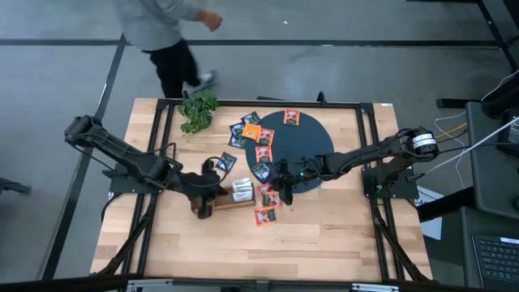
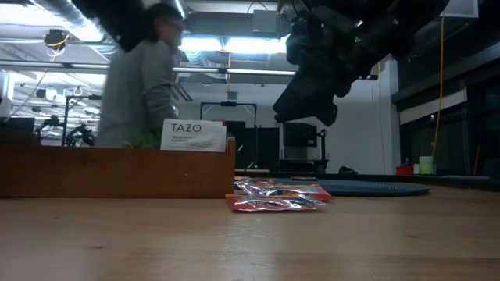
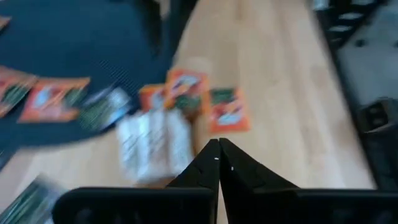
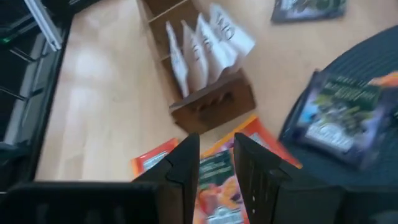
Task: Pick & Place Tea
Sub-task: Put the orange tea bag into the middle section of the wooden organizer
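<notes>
Right gripper [image 4: 216, 163], fingers apart, empty, above orange tea sachet [image 4: 227, 177] just beside wooden tray [image 4: 211, 102]; left gripper [image 3: 218, 163] closed, empty, over tray

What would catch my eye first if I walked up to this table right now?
Probably the bright tea sachets scattered over and around the dark disc mid-table. The right gripper hovers over an orange sachet by the disc's edge, fingers parted. Beside it, white sachets stand upright in the wooden tray, and a person walks past the far side.

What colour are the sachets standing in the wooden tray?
White sachets stand in the wooden tray, clearest in the right wrist view.
</notes>
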